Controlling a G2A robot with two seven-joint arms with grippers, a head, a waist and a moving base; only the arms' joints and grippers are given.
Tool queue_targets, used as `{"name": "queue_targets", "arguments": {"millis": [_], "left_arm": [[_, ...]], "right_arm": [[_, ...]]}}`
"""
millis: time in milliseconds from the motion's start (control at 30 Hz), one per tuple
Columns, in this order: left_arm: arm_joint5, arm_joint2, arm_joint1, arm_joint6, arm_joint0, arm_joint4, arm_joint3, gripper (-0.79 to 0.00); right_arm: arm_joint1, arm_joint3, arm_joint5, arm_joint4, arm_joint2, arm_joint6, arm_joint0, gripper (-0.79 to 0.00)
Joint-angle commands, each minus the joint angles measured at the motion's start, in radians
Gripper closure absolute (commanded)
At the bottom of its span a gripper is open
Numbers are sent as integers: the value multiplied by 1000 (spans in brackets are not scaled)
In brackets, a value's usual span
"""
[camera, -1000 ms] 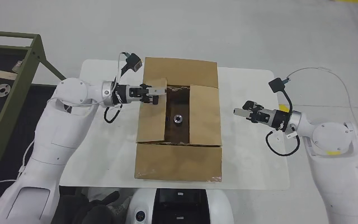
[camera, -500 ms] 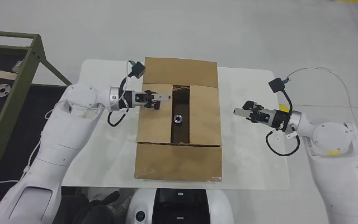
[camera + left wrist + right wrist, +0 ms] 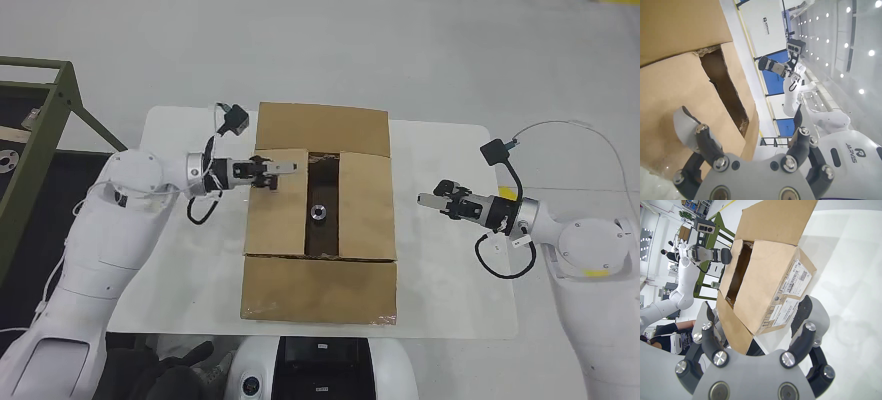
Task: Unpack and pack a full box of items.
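A brown cardboard box (image 3: 365, 205) stands mid-table, its two side flaps folded in and its far and near flaps spread outward. Through the dark gap between the side flaps a small round metal item (image 3: 318, 211) lies on the bottom. My left gripper (image 3: 274, 171) is open over the far end of the left flap (image 3: 668, 91), with one fingertip (image 3: 684, 119) against the cardboard and the other in free air. My right gripper (image 3: 428, 199) hangs open and holds nothing, a short way to the right of the box (image 3: 764, 275). Opposite it, the left gripper (image 3: 726, 255) sits at the box's left side.
The white table (image 3: 450, 280) has bare room to the right of the box and a narrower strip on the left. A green metal rack (image 3: 50, 110) stands off the table's left edge. Printed labels (image 3: 793, 281) cover the box's right wall.
The left flap, raised at the gripper a second ago, now lies flat over the box. My left gripper pushed right over it, then drew back a little left. The right arm kept still.
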Motion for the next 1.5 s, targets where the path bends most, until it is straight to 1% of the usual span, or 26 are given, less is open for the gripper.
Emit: {"name": "queue_targets", "arguments": {"millis": [0, 133, 233, 367, 467, 700, 800, 1033, 1167, 1467], "left_arm": [[0, -26, 3, 0, 2, -30, 5, -785], [-11, -77, 8, 24, -4, -64, 41, -785], [-41, -98, 9, 83, -17, -29, 87, -785], [-60, -102, 8, 140, -35, 5, 154, -785], [-79, -91, 4, 182, -55, 44, 193, -785], [-101, -12, -15, 281, -118, 156, 272, -785], [-62, 32, -30, 316, -149, 166, 306, -785], [-46, 118, -61, 345, -218, 173, 371, -785], [-14, 162, -82, 383, -262, 182, 438, -785], [0, 235, -128, 365, -350, 125, 554, -785]], "right_arm": [[0, 0, 0, 0, 0, 0, 0, -785], [0, 0, 0, 0, 0, 0, 0, -785], [0, 0, 0, 0, 0, 0, 0, -785], [0, 0, 0, 0, 0, 0, 0, -785], [0, 0, 0, 0, 0, 0, 0, -785], [0, 0, 0, 0, 0, 0, 0, -785], [0, 0, 0, 0, 0, 0, 0, -785], [0, 0, 0, 0, 0, 0, 0, -785], [0, 0, 0, 0, 0, 0, 0, -785], [0, 0, 0, 0, 0, 0, 0, -785]]}}
